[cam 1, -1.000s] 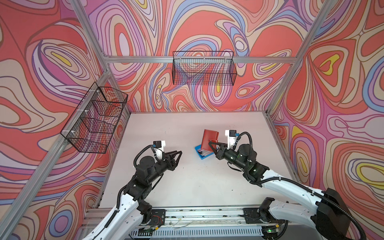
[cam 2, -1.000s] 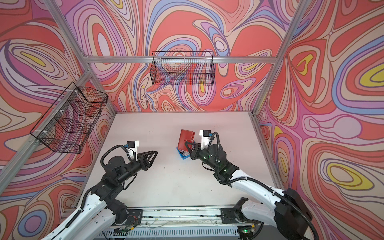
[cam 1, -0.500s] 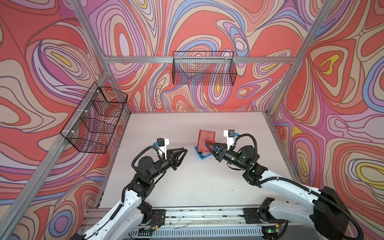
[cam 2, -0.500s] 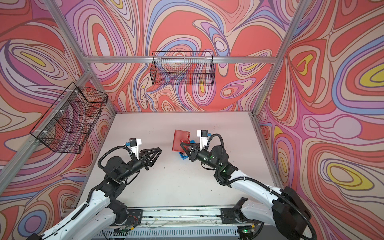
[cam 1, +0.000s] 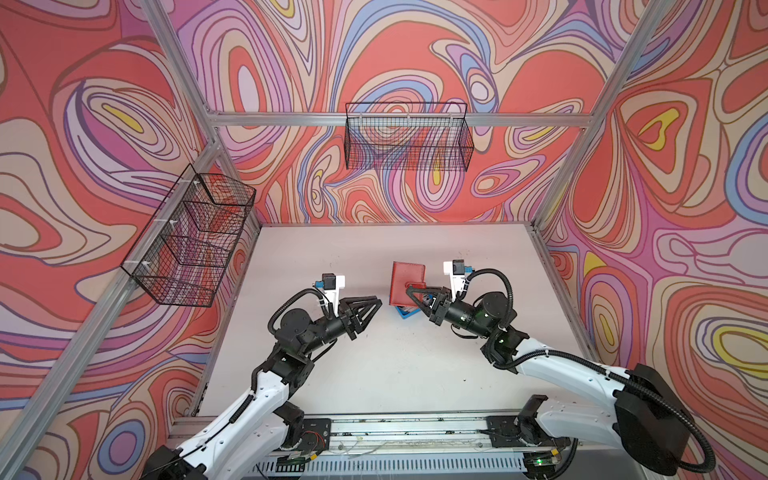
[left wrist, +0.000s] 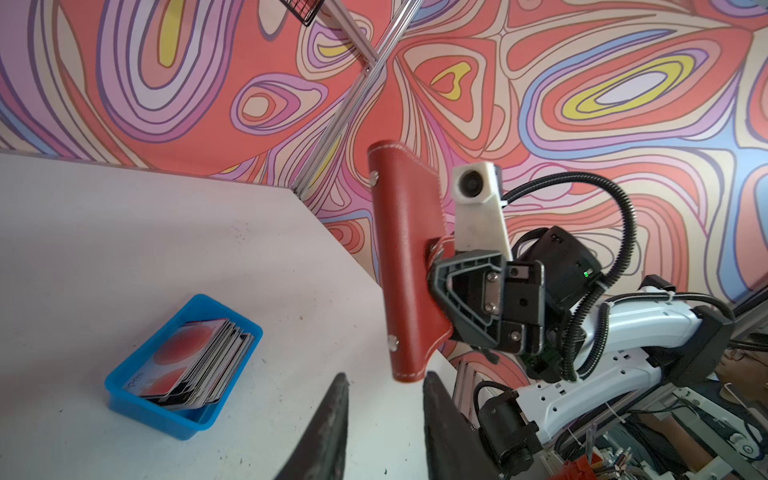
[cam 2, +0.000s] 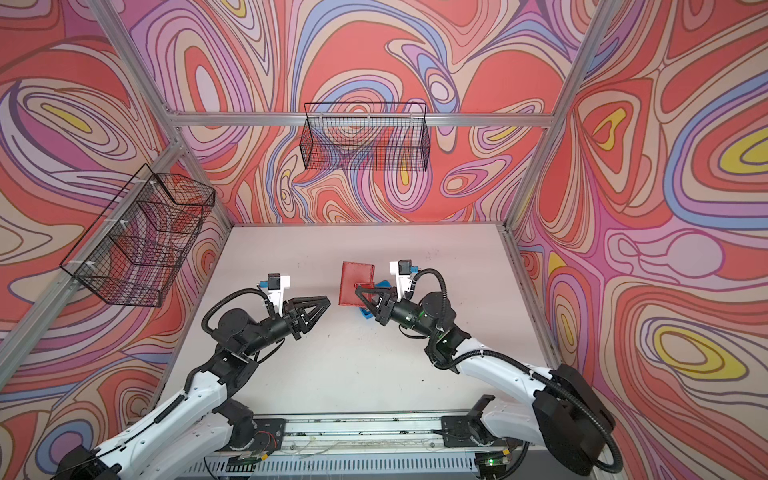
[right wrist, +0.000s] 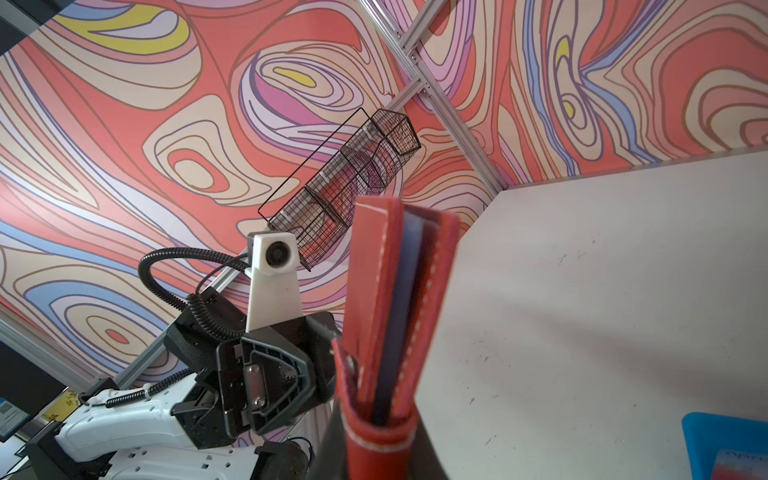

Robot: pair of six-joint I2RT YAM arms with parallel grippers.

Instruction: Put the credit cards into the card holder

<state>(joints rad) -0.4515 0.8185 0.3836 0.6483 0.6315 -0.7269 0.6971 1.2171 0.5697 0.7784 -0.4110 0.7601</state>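
The card holder [cam 1: 407,279] [cam 2: 356,282] is a red stitched booklet wallet, shut and held up off the table. My right gripper [cam 1: 411,289] [cam 2: 359,290] [right wrist: 376,419] is shut on its strap edge. In the left wrist view the card holder [left wrist: 409,257] hangs upright, its lower corner just beyond the tips of my left gripper [left wrist: 384,380], which is open and empty. In both top views the left gripper [cam 1: 377,301] [cam 2: 328,300] points at the holder from the left, a short gap away. The credit cards [left wrist: 195,361] lie stacked in a blue tray [left wrist: 124,386]; the top one shows red circles.
The blue tray [cam 1: 404,312] [cam 2: 366,314] [right wrist: 706,428] sits on the white table under my right gripper. A wire basket [cam 1: 409,137] hangs on the back wall and another wire basket [cam 1: 191,241] on the left wall. A metal rail [cam 1: 395,428] runs along the front edge.
My right gripper has carried the card holder leftward and turned it more upright. My left arm has reached right toward it, and its jaws have narrowed a little.
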